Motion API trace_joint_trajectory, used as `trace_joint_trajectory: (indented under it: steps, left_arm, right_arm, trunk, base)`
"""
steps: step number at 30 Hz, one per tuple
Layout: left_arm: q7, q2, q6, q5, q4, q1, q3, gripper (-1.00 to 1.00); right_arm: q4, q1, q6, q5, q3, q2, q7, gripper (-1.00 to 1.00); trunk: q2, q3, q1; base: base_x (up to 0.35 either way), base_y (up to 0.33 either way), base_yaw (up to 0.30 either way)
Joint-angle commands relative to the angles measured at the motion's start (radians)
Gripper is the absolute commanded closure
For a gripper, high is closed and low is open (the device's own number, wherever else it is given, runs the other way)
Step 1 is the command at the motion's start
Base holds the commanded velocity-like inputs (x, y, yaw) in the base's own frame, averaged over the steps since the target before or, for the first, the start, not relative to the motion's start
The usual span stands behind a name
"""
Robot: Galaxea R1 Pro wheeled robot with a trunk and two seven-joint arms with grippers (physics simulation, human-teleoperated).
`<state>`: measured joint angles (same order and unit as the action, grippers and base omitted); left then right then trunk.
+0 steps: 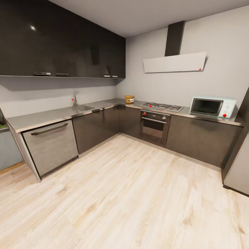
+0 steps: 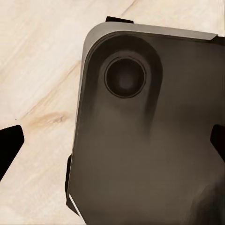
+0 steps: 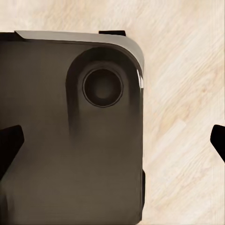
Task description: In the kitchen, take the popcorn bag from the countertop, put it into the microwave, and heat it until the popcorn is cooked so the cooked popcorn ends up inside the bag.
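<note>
The task is not yet begun: the popcorn bag (image 1: pixel 129 99) stands on the corner surface (image 1: pixel 52 116), well apart from the closed microwave (image 1: pixel 212 107), and both wrist views show wide, empty fingers (image 2: pixel 10 145) above the robot base (image 2: pixel 154 140)

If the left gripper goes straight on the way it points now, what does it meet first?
Probably the robot's own dark base, which lies straight between the fingertips of the left gripper; beside it is the wooden floor. Depth is unclear.
</note>
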<state>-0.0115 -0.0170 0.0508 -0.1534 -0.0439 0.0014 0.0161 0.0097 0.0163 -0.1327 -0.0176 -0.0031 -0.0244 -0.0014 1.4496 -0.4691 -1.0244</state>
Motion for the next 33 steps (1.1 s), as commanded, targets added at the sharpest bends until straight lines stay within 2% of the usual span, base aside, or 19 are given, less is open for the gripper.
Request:
trace_joint_trajectory:
  steps: [1, 9, 33]
  left_arm:
    - [-0.001, 0.000, 0.001, -0.006, -0.001, 0.000, 0.001, -1.00]
    - [-0.001, 0.000, 0.003, -0.005, -0.002, 0.000, 0.001, -1.00]
    - [-0.001, 0.000, 0.003, -0.003, -0.002, 0.000, 0.002, -1.00]
  right_arm:
    - [0.001, 0.001, -0.004, -0.002, 0.000, 0.000, 0.000, -1.00]
    - [0.001, 0.001, -0.004, -0.002, -0.002, 0.000, 0.000, -1.00]
    - [0.001, 0.001, -0.004, -0.005, -0.005, 0.000, 0.000, -1.00]
  trunk:
    - [0.000, -0.001, -0.001]
    - [0.000, -0.001, -0.001]
    - [0.000, -0.001, -0.001]
  base:
    - [0.312, 0.186, 0.000]
    - [0.196, 0.140, -0.067]
    - [0.001, 0.001, -0.243]
